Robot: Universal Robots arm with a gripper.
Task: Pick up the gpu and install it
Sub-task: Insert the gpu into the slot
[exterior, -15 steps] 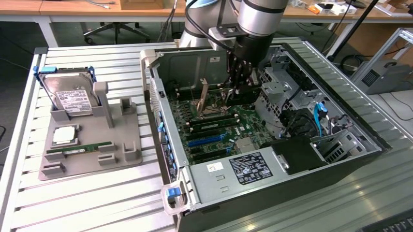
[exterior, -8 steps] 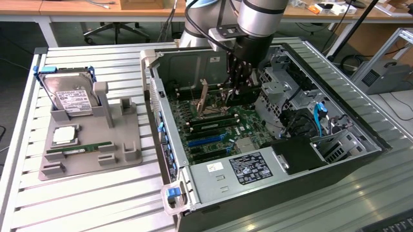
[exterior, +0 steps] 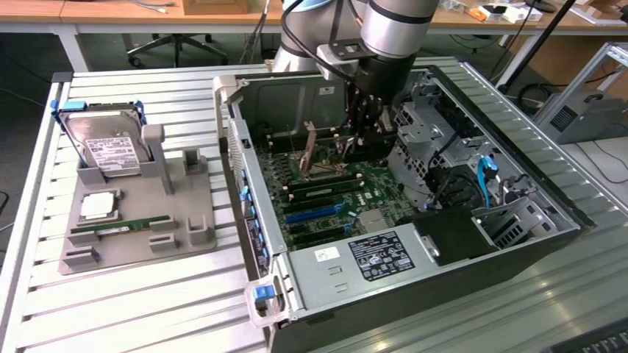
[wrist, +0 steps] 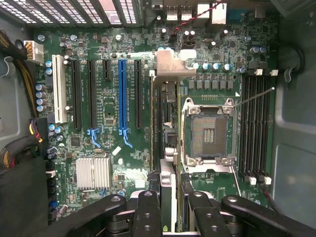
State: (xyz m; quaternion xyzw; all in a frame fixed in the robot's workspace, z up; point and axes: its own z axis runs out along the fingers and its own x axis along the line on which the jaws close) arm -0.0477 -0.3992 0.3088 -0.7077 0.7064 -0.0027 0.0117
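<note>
My gripper (exterior: 368,136) reaches down into the open computer case (exterior: 549,198), over the green motherboard (exterior: 368,195). It is shut on the gpu (wrist: 165,98), a thin dark card seen edge-on between the black fingers (wrist: 148,212), with a silvery metal bracket at its far end. In the exterior view the gpu (exterior: 309,147) stands upright on its edge just above the board. It lies between a black expansion slot (wrist: 138,94) and the processor socket (wrist: 210,131). Whether its edge sits in a slot I cannot tell.
A blue slot (wrist: 122,94) and several black slots lie beside the card. Memory slots (wrist: 254,128) run past the socket. Outside the case, a grey fixture (exterior: 147,213) holds a hard drive (exterior: 108,147) and a green memory stick (exterior: 123,226). The drive cage (exterior: 427,136) crowds the gripper.
</note>
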